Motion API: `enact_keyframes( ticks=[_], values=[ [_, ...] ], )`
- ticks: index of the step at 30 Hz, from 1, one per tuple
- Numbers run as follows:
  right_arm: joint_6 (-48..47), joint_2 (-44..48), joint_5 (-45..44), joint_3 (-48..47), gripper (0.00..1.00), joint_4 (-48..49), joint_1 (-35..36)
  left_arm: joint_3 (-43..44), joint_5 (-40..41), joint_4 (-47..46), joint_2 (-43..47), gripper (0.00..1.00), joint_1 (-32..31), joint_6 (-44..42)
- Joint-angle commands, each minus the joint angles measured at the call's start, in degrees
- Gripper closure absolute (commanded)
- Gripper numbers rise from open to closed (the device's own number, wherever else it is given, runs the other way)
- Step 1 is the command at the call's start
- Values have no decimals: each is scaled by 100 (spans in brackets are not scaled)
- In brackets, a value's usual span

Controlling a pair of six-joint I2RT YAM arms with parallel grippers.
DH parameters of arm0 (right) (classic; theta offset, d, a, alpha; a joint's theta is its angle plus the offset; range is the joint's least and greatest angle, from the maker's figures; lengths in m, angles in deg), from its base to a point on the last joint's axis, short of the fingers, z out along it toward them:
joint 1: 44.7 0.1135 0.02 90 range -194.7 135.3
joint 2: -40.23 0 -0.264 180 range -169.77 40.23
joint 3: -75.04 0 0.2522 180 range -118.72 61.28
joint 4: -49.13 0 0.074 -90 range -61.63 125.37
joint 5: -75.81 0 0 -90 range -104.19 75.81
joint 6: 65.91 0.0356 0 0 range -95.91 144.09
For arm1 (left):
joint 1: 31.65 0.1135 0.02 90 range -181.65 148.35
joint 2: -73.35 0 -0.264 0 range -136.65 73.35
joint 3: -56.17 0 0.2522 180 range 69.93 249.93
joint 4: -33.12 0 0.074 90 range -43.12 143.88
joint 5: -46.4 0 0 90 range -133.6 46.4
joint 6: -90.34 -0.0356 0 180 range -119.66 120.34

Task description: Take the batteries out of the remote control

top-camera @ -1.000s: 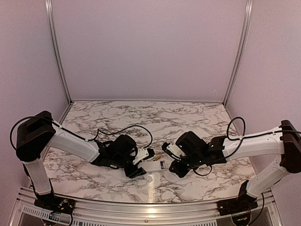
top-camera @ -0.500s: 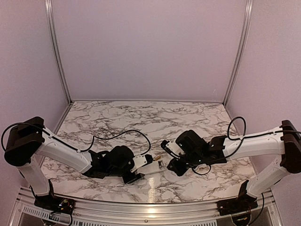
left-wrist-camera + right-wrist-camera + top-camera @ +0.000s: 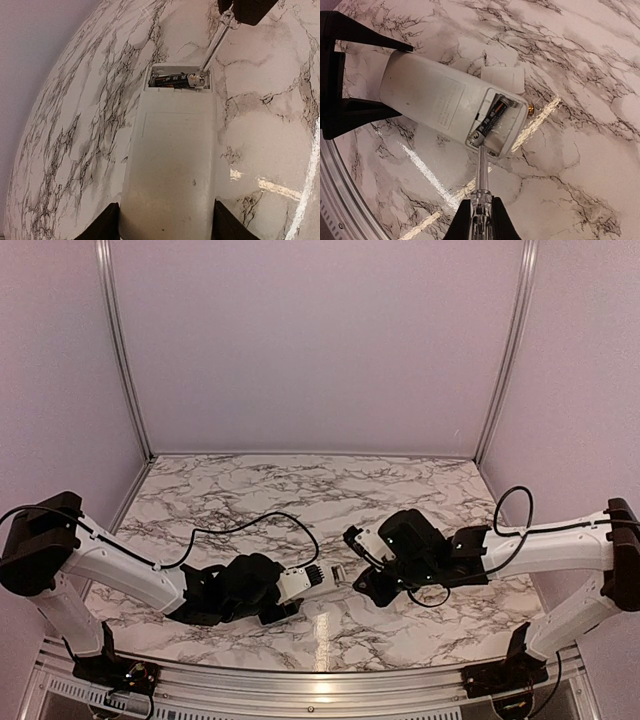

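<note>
The white remote control [image 3: 170, 165] is held back-up above the marble, its battery bay open at the far end. My left gripper [image 3: 165, 227] is shut on its near end, one black finger on each side. One dark battery [image 3: 490, 120] with a gold-orange band lies in the bay. My right gripper [image 3: 482, 220] is shut on a thin pale stick [image 3: 481, 170], whose tip touches the battery's metal end. A small gold-orange piece [image 3: 531, 108] lies on the table just beyond the remote. The detached white back panel [image 3: 502, 79] lies beside it. In the top view the remote [image 3: 308, 578] sits between both grippers.
The marble table [image 3: 400, 500] is walled at the back and sides. A metal rail [image 3: 300, 685] runs along its near edge. Black cables loop from both arms above the table.
My left arm has raised its gripper a little and drawn it left, the remote shifting slightly left with it. My right gripper has moved a little farther back, still on the stick.
</note>
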Motion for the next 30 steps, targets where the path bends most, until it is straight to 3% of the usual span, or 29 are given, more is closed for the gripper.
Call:
enact_keyframes(
  ticks=[1,12,17,30],
  values=[
    [61,239,-26,-146,100,290,8,-68,526,-479,183,100,-83,-280],
    [50,36,48,-171,100,775,3,-117,642,-562,217,100,-157,-321],
    [35,-134,-323,-274,100,726,8,-157,671,-603,253,100,-183,-343],
    [53,336,-723,-193,100,586,8,20,1084,-522,-46,100,-185,-325]
  ],
)
